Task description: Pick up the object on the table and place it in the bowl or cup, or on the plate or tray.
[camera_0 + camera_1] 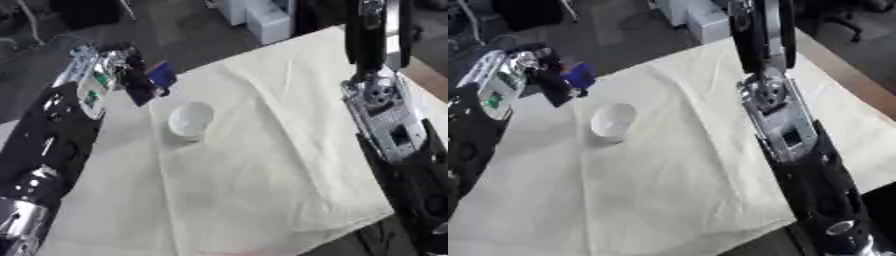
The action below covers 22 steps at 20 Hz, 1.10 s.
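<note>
A small white cup (190, 120) stands on the cream cloth, left of the middle. My left hand (131, 74) hangs above and to the left of the cup, over the table's far left edge. Its dark fingers are curled on a small blue object (162, 74), which sits higher than the cup's rim and a little to its left. My right arm (776, 115) runs down the right side of the table. Its hand (833, 210) shows clearly at the upper right, well away from the cup.
The cream cloth (262, 190) covers the table and is wrinkled; its front edge falls away at the lower right. A strip of bare wooden table edge (429, 75) shows at the far right. White boxes (262, 17) stand on the floor beyond the table.
</note>
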{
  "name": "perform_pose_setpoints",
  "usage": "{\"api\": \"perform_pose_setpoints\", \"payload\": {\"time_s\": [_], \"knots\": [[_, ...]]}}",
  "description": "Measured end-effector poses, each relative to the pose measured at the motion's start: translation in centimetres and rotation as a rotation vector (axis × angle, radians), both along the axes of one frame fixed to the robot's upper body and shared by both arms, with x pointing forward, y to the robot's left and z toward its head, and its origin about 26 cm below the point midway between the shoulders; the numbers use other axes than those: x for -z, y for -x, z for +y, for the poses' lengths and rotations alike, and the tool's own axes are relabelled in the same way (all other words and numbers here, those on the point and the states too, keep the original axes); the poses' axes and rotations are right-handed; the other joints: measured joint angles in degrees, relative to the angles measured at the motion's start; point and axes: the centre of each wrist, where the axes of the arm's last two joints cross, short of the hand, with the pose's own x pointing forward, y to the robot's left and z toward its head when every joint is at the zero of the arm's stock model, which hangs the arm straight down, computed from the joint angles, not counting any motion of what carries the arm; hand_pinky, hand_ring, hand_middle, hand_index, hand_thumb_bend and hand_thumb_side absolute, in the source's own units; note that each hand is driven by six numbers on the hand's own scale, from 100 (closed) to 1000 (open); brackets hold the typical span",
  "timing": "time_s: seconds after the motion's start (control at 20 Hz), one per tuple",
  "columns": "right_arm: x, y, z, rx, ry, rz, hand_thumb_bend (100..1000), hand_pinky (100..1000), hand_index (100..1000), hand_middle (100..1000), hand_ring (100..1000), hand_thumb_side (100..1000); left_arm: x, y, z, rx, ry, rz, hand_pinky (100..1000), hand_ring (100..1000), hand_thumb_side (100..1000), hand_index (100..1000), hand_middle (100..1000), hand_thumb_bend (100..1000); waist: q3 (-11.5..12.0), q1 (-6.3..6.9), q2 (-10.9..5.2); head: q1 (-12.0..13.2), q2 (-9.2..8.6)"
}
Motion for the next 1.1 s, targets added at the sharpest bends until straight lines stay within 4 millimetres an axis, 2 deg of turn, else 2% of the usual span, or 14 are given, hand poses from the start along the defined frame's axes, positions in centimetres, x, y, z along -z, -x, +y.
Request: {"api": "perform_pose_setpoints", "payload": {"time_s": [0.5, 1.1], "knots": [[-0.1, 0.0, 0.2, -0.009, -0.011, -0.001, 100, 518, 670, 555, 543, 894, -1.0, 0.3, -1.8, 0.09, -0.016, 0.011, 100, 240, 273, 315, 295, 511, -0.57, 0.23, -0.52, -0.08, 0.0], [-0.2, 0.0, 0.2, -0.012, -0.01, -0.005, 100, 517, 670, 554, 543, 893, -0.2, 0.4, -2.3, 0.12, 0.057, 0.093, 100, 231, 276, 337, 298, 520, -0.84, 0.33, -0.52, -0.59, 0.0]]}}
